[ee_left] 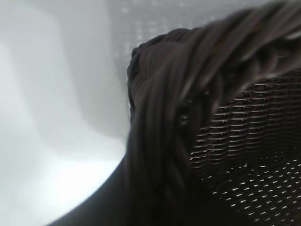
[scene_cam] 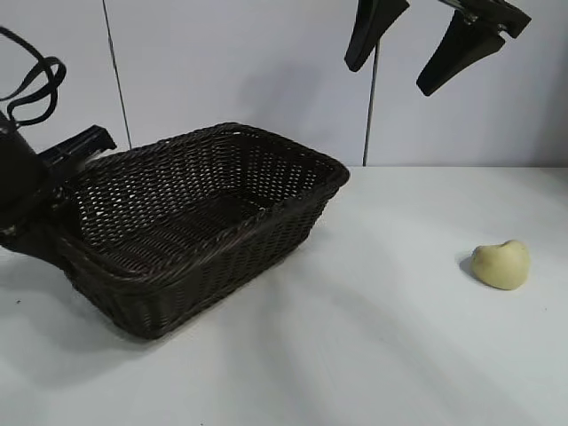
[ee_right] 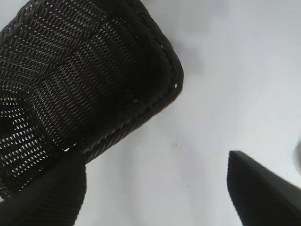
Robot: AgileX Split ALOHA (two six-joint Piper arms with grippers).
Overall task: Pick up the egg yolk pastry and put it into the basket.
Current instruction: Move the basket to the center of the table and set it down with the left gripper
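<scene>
Left pincer gripping basket rim, pastry apart

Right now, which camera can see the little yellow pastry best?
The exterior view. There the egg yolk pastry lies whole on the white table, far to the right of the basket. Neither wrist view shows the pastry clearly; both mostly show the basket.

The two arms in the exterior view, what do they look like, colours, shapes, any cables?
Both are black. Of the left arm a bulky dark body shows at the view's left edge, with looped black cables above it. The right gripper shows two flat, tapering matte black jaws with blunt tips. No markings are visible.
</scene>
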